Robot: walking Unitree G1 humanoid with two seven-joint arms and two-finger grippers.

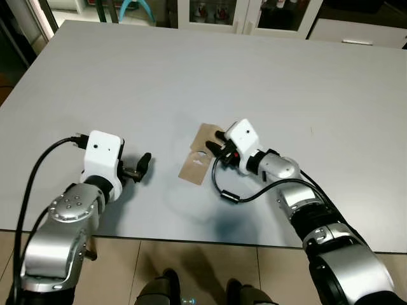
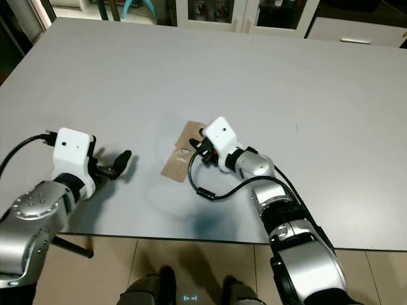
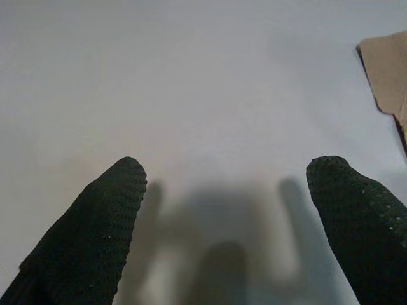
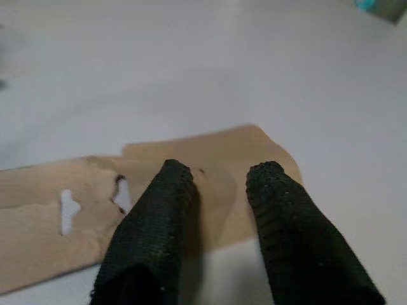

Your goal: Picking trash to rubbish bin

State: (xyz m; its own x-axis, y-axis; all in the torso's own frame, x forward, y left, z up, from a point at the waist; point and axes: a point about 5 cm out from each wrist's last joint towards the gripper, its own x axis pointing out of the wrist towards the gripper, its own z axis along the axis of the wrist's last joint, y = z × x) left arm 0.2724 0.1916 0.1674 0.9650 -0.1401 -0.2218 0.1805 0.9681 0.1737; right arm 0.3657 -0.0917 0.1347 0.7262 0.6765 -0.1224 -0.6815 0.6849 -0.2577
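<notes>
On the wide grey table (image 1: pixel 191 70) we see a flat brown cardboard piece (image 1: pixel 198 159), long axis running diagonally away; the right gripper (image 4: pixel 219 181), slightly parted, hovers over it, and the left gripper (image 3: pixel 226 184) is spread wide, holding nothing.

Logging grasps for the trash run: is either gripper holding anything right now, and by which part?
Nothing is held. The right gripper has its fingers apart over one end of the flat brown cardboard scrap; the left gripper is open over bare table.

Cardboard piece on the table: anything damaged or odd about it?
Yes. The brown cardboard piece lies flat on the grey table, and it is torn: a ragged rip and cut-out holes near its middle, with uneven edges. The right gripper sits over one end, fingers slightly apart. The left gripper is open beside it, on bare table.
</notes>
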